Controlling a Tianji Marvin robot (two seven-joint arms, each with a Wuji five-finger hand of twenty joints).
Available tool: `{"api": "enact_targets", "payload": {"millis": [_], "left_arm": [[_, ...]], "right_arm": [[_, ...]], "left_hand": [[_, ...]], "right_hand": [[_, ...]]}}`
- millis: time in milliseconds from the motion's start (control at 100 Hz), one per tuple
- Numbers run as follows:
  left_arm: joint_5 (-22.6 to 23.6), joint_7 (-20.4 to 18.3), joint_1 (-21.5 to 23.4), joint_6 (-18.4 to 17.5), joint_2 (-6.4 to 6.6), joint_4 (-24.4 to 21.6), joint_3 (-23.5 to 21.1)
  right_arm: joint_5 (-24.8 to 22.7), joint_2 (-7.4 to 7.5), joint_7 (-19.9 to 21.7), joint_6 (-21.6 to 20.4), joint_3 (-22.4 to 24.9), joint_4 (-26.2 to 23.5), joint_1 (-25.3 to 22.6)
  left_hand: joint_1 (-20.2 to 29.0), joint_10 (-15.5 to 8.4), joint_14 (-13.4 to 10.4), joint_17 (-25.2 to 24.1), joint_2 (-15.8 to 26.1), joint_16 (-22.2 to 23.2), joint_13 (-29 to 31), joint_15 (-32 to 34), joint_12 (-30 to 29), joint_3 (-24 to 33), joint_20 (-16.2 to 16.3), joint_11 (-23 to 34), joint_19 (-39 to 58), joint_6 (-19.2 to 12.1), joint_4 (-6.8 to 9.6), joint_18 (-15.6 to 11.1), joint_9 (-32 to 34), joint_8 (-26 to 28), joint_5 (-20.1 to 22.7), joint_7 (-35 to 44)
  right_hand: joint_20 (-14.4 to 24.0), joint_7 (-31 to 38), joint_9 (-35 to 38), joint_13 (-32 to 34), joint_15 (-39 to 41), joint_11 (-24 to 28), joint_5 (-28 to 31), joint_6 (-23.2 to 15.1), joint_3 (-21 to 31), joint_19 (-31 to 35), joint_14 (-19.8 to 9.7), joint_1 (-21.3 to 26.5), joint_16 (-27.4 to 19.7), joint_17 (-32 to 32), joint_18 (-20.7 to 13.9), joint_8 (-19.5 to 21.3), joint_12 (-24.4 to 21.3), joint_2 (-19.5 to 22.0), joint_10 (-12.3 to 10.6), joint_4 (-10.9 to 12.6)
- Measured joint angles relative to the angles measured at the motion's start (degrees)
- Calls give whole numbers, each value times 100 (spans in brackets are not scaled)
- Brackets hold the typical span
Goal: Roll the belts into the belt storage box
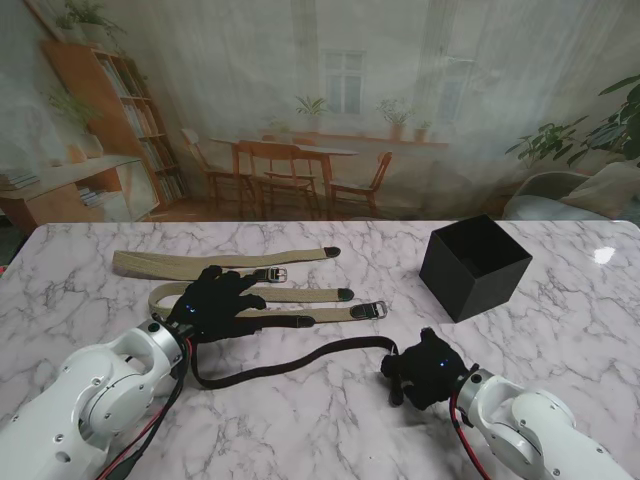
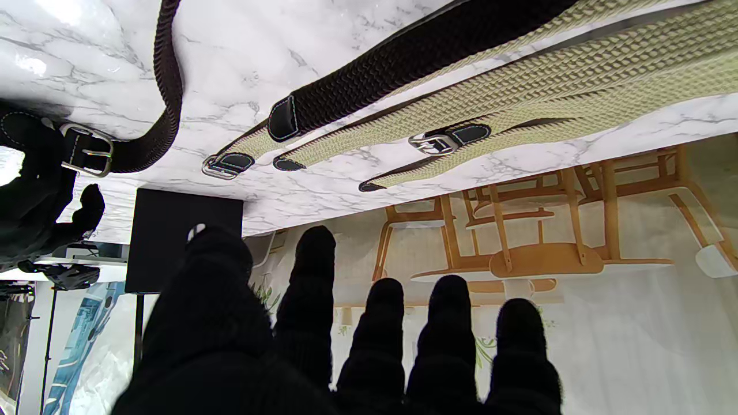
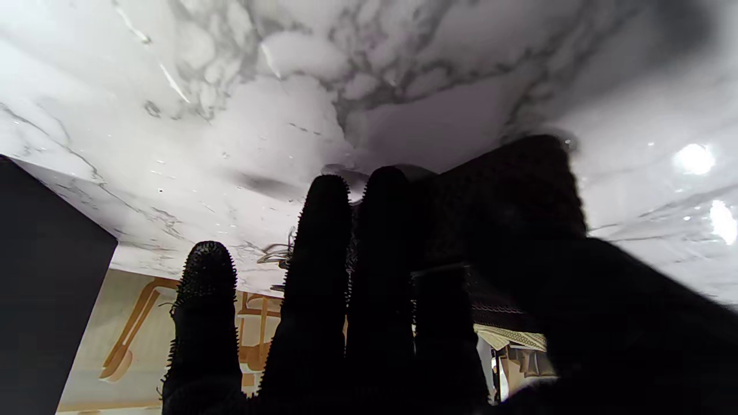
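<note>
Where right hand (image 1: pixel 425 368) covers it, dark belt's (image 1: pixel 290 360) end unseen.

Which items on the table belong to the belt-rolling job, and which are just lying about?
Belongs to the job:
- dark brown belt, buckle end at the right robot hand
- beige belts, partly under the left robot hand
- black storage box, open and upright

Just lying about:
- nothing visible on the marble table; the furniture behind is only a printed backdrop

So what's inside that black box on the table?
From the stand view, the black box is open at the top and only dark walls show inside; no belt is visible in it. Its floor is too shadowed to see clearly. The belts lie outside, to its left.
</note>
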Motion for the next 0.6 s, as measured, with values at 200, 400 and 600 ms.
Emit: {"api": "enact_targets", "payload": {"millis": [200,400,600], "left_arm": [[10,12,10,-22,0,0,0],[31,25,12,-33,0,0,10],[55,32,21,-44,1,-2,10]], "right_arm": [[92,-24,-304,141,-92,157,32],[321,-47,-202,155,-92,156,27],[578,-79,-121,207,-106,166,23]], "left_hand": [[0,0,-1,-31,2,0,0,0,0,0,0,1,0,1,0,1,0,0,5,25],[0,0,-2,-53,17,0,0,0,27,0,0,1,0,1,0,4,0,5,6,35],[0,0,-2,-57,40,0,0,0,28,0,0,1,0,1,0,5,0,7,6,45]], "right_hand": [[71,662,-1849,-324,439,571,54,-608,-416,187,157,189,183,104,147,-419,495,-49,829,-413],[72,1058,-3315,-916,307,-133,230,-621,-444,237,294,180,-210,201,284,-941,-269,-77,1708,-448],[-27,1567,-4058,-1186,-560,-840,645,-539,-610,237,922,80,-823,225,350,-1088,-601,-188,1907,-620]]}}
